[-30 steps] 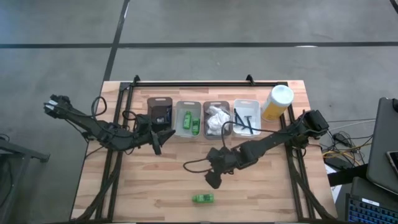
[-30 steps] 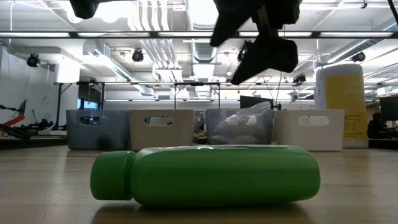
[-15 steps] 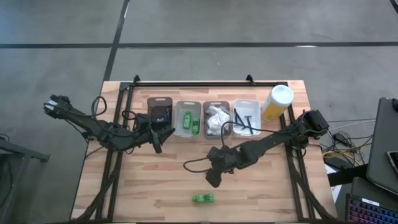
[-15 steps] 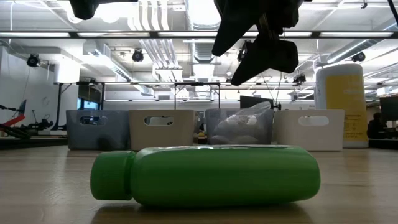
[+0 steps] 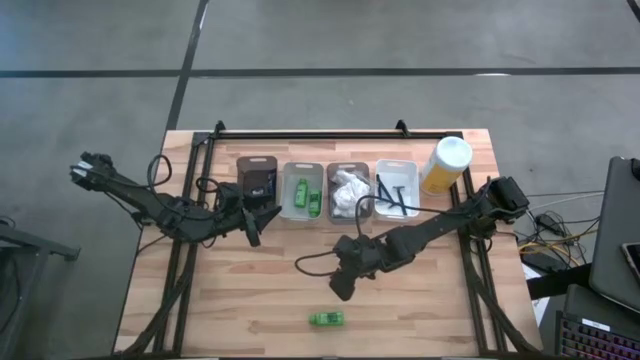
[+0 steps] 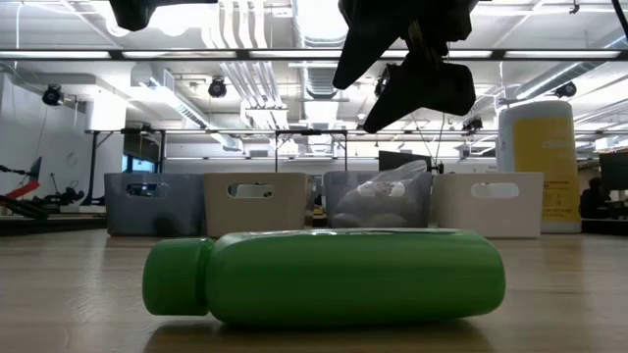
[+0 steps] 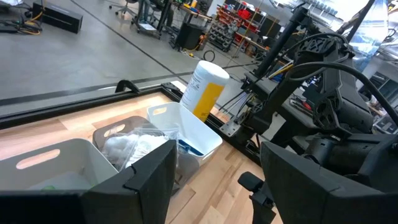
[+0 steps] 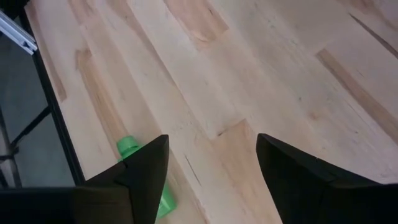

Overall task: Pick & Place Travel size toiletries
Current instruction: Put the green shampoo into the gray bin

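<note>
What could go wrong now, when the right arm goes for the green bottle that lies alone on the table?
1. The green bottle lies on its side, so it may roll away if a finger nudges it.
2. The right gripper hangs open above bare wood, off to one side of the bottle; a straight descent may miss it.
3. The bottle lies near the table front edge, so a push could send it off.

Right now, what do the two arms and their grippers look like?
Both arms are dark, slim and jointed, with black cables looping beside them. The left gripper and the right gripper each have two flat, matte black, angular fingers. No markings are visible.
</note>
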You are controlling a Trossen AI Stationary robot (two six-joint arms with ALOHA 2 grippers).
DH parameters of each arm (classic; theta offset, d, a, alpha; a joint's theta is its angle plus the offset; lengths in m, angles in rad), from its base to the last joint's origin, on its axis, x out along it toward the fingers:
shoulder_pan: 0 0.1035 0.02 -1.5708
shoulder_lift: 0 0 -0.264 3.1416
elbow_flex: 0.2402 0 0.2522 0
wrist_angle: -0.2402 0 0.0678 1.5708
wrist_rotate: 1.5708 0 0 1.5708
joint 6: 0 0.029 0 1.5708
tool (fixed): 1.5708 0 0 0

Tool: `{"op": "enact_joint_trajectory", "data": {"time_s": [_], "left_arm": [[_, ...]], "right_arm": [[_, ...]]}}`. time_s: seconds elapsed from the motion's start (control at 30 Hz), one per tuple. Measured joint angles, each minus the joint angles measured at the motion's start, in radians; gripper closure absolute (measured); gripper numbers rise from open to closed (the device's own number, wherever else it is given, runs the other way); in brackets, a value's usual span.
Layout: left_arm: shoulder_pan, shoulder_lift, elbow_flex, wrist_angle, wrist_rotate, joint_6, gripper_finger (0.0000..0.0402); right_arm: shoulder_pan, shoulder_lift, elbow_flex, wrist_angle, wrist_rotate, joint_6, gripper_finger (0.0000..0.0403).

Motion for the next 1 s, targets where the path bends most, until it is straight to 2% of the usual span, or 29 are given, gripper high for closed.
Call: {"op": "enact_joint_trajectory", "data": {"time_s": [0.17, 0.83, 1.0], "left_arm": [[0.0, 0.0, 0.0, 0.0, 0.0, 0.0, 0.0165], [0.0, 0.0, 0.0, 0.0, 0.013, -0.001, 0.0165], [0.0, 0.0, 0.0, 0.003, 0.013, -0.001, 0.0165]], "right_arm": [[0.0, 0.0, 0.0, 0.013, 0.0, 0.002, 0.0167], [0.0, 0.0, 0.0, 0.018, 0.0, 0.028, 0.0121], [0.006, 0.0, 0.0, 0.02, -0.035, 0.009, 0.011]]}}
